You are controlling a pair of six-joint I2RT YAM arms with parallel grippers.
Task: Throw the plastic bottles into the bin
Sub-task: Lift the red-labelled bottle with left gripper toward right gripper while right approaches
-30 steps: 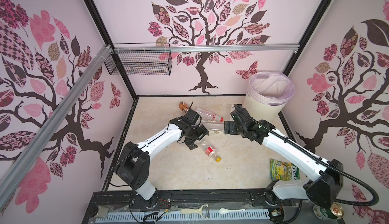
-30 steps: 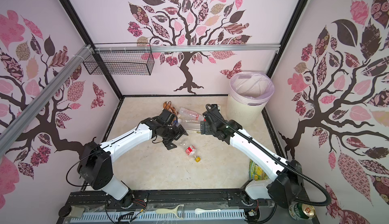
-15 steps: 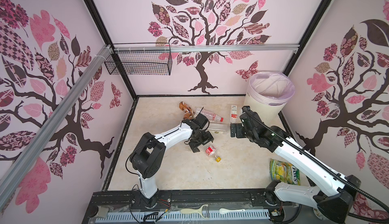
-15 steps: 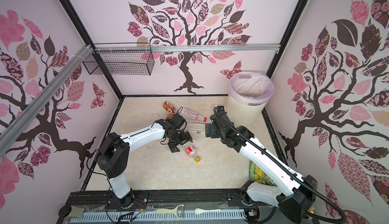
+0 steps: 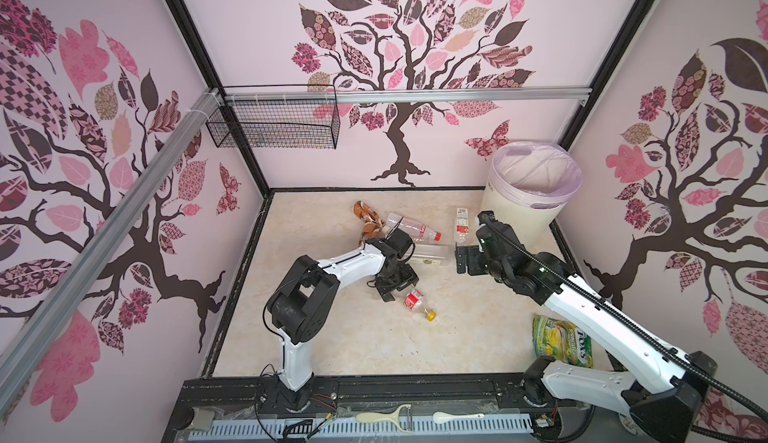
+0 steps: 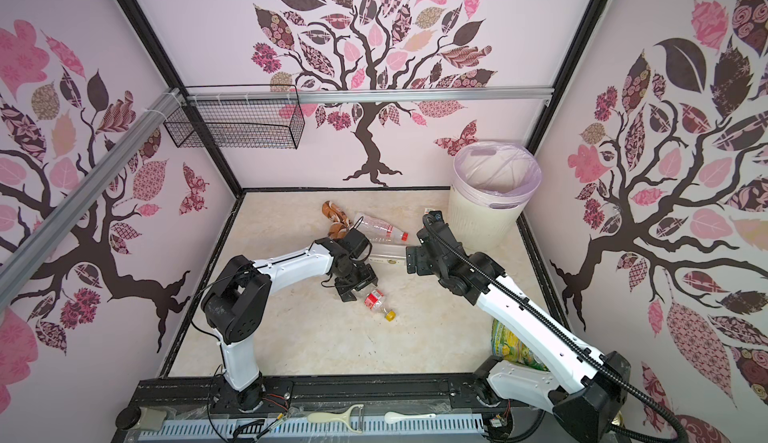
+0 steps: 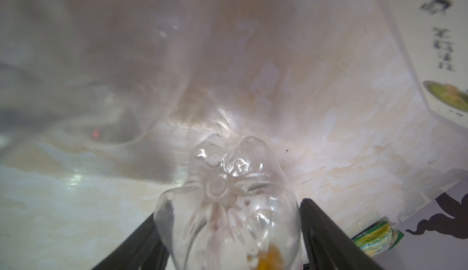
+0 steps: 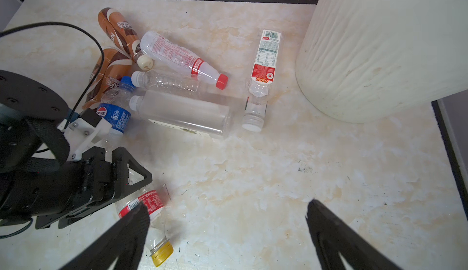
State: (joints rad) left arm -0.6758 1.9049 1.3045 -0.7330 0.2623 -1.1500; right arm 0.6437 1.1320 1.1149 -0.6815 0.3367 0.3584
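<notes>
A small clear plastic bottle with a blue label (image 8: 113, 116) bears the Pepsi logo and Chinese characters. A brown-wrapped plastic bottle (image 8: 119, 29) shows the letters "AFE". A yellow-green snack bag (image 5: 559, 337) reads "FOX'S".

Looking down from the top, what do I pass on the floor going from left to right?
In a top view: brown bottles → yellow-capped bottle → barcode-label bottle → bin.

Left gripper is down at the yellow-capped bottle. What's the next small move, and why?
Probably close the left gripper on the yellow-capped bottle before any lift. In the left wrist view its fingers flank the bottle's clear base, with a sliver of gap on one side, so it does not look clamped yet.
</notes>
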